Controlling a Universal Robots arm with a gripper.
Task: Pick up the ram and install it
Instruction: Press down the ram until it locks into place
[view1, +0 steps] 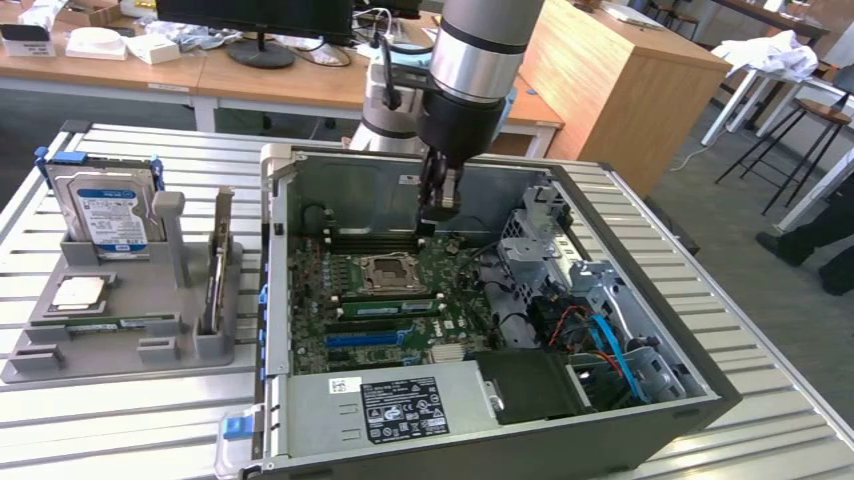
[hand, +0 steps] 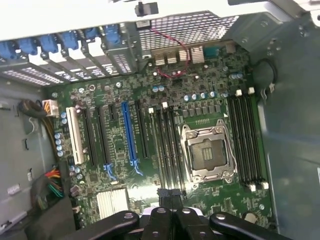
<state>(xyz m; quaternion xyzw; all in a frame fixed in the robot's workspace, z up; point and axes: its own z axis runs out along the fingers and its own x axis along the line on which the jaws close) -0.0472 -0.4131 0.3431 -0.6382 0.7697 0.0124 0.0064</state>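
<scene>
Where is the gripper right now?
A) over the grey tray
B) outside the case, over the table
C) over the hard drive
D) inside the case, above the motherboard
D: the gripper hangs inside the open case, above the motherboard, close to the long slots beside the CPU socket.
</scene>
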